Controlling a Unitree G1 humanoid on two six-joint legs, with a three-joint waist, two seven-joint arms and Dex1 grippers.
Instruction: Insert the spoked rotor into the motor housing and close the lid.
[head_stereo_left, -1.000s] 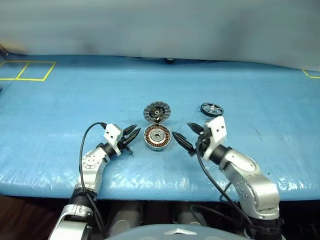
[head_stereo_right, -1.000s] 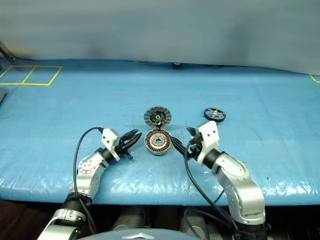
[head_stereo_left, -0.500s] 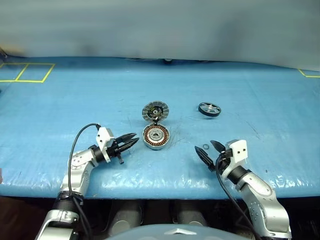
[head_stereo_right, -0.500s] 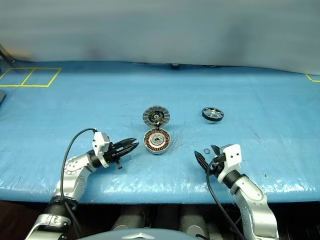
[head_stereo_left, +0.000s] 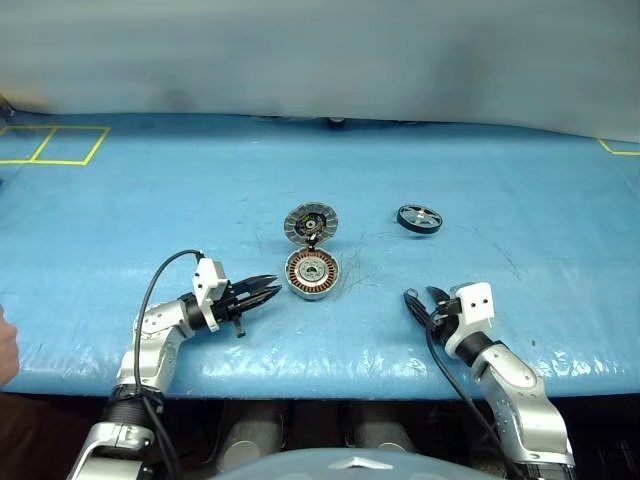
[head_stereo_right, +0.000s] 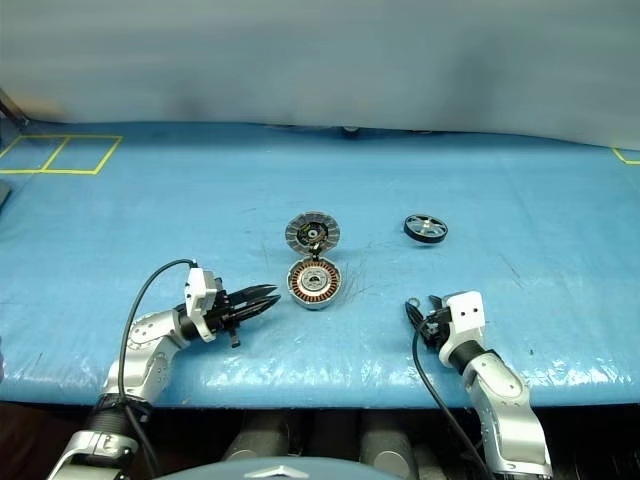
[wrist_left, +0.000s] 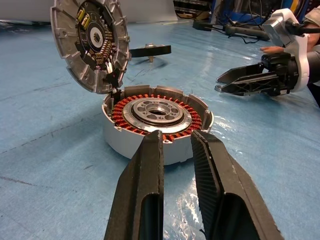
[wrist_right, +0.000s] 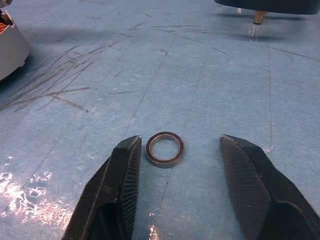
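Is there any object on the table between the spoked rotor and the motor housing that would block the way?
Nothing visible does. The spoked rotor lies apart from the motor housing, with bare blue table between them. The lid stands open behind the housing, so the windings are uncovered. A small ring lies nearer the right end effector, off that path.

housing (head_stereo_left: 312, 274) 1 | lid (head_stereo_left: 310, 222) 1 | spoked rotor (head_stereo_left: 419, 218) 1 | small ring (wrist_right: 165, 149) 1

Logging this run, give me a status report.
Left gripper jaws slightly apart, empty, facing round silver copper-wound motor housing, ribbed lid up. Right gripper jaws open around small metal ring. Black spoked rotor untouched.
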